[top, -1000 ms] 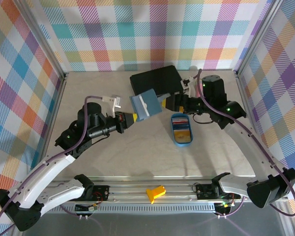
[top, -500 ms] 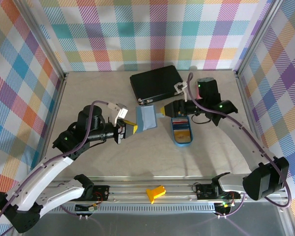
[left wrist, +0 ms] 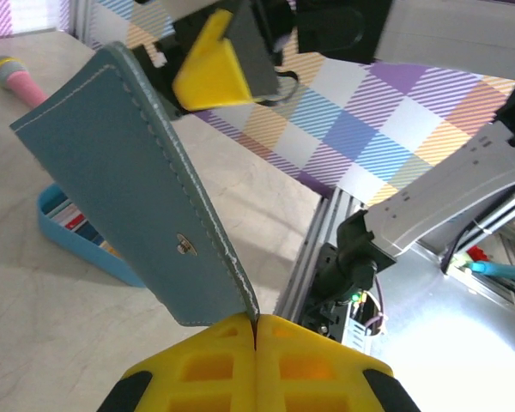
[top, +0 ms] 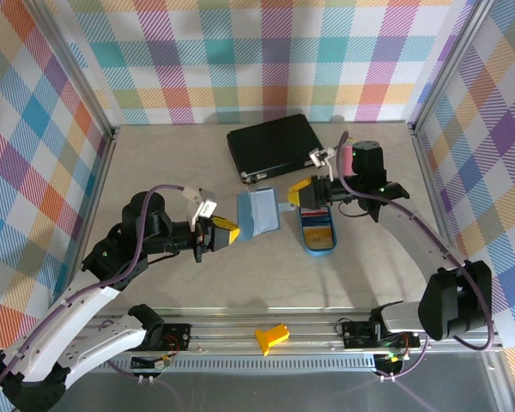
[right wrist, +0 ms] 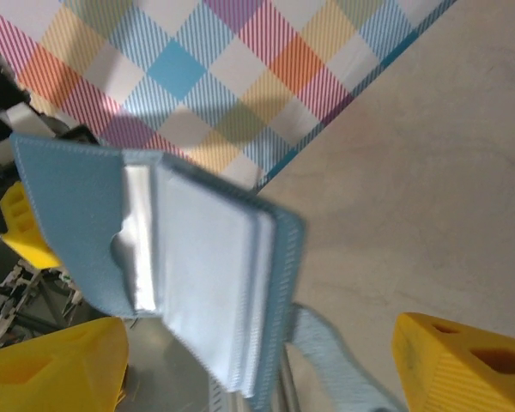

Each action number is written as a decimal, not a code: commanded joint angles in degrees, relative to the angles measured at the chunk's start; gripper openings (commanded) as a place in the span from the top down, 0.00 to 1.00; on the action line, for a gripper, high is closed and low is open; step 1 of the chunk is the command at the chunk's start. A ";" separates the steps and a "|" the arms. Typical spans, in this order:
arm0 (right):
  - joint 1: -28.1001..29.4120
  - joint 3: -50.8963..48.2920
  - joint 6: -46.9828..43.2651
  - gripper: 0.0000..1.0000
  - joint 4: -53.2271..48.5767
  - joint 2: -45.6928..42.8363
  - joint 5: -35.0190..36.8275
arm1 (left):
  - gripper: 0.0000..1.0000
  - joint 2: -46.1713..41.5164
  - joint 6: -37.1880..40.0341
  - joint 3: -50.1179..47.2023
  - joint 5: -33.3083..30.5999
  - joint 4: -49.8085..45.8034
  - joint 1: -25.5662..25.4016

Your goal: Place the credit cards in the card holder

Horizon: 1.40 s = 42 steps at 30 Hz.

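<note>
The left hand (top: 232,232) is pinching the card holder (top: 259,211) at its 9 o'clock edge, yellow fingers pressed together on it, and is holding it open and tilted above the tabletop (top: 180,154). At the holder's 3 o'clock, the right hand (top: 302,196) is hovering with fingers spread, gripping nothing. The credit cards (top: 314,225) are lying in the blue oval tray (top: 318,251) at the holder's 4 o'clock, and a black case (top: 273,142) is sitting at its 12 o'clock.
</note>
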 commanded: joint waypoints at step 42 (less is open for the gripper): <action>5.00 -2.87 6.40 0.71 9.79 -0.65 -12.07 | 1.00 -0.35 -2.65 -6.62 -7.73 10.59 -0.60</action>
